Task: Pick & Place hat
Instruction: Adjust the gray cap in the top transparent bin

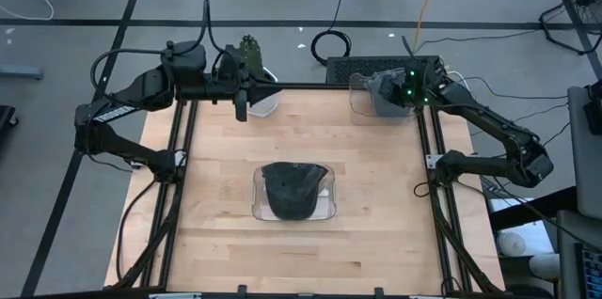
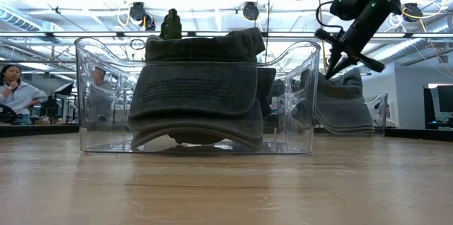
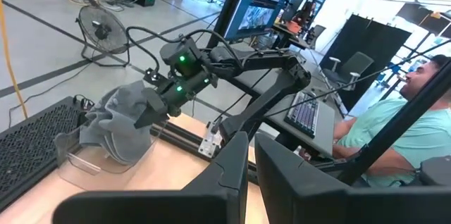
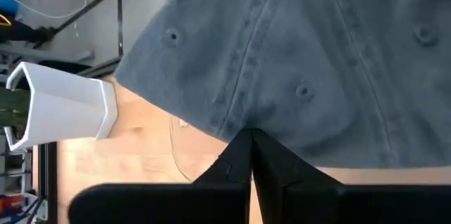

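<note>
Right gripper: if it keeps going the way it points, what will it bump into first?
Probably the grey hat. The right gripper is shut, its tips aimed right at the fabric.

- Surface (image 1: 376, 205): pale wood, smooth, faint sheen.
- Centre bin (image 2: 304, 97): clear glossy plastic.
- Dark hat (image 2: 195, 101) inside: washed cotton-like cloth, matt, stitched.
- Grey hat (image 4: 317, 62): matt denim-like cloth, visible seams and eyelets.
- Right end effector (image 4: 251, 155): matt black plastic.

Dark charcoal cap (image 1: 293, 189) in clear bin (image 1: 261, 207); grey denim cap (image 1: 384, 95) with stitched seams in second clear bin (image 1: 356, 106); light wood counter (image 1: 376, 233); white pot (image 4: 67, 103); black arms, green LEDs.
</note>
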Robot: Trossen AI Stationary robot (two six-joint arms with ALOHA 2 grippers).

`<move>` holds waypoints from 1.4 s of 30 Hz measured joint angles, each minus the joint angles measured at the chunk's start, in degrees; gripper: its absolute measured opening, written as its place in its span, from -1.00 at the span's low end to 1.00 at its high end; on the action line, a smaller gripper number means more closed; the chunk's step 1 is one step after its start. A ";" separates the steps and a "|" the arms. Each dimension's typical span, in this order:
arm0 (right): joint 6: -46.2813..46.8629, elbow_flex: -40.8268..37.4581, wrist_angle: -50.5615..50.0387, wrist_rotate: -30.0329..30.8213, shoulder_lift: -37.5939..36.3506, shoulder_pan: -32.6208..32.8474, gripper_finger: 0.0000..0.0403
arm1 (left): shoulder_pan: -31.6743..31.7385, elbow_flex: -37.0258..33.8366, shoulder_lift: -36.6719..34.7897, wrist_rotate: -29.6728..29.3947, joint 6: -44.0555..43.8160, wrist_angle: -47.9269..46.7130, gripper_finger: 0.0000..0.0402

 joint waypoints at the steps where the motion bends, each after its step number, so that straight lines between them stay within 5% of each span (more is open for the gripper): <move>1: -0.29 -0.01 0.01 0.17 -0.02 0.01 -1.00 | -0.02 0.00 0.00 0.00 -0.17 0.00 -0.83; 7: -0.68 -0.01 0.36 4.43 -0.59 -0.36 -1.00 | -0.46 0.00 0.00 0.06 -0.76 0.00 -0.83; 14: 0.41 -0.01 -2.47 1.62 -0.63 -0.37 -1.00 | -0.76 0.00 0.00 0.09 -0.78 -0.71 -0.83; 20: 2.61 -1.37 0.63 9.23 0.58 -0.72 -1.00 | -0.76 0.00 0.00 -0.58 -0.93 -1.82 -0.83; 34: 3.66 -8.55 10.44 8.64 2.24 -2.23 -1.00 | -0.79 0.00 0.00 -0.92 -1.33 -1.79 -0.83; 42: 2.66 -8.62 15.76 8.80 -2.98 -2.48 -1.00 | -0.92 0.00 0.01 -0.41 -2.91 -1.94 -0.83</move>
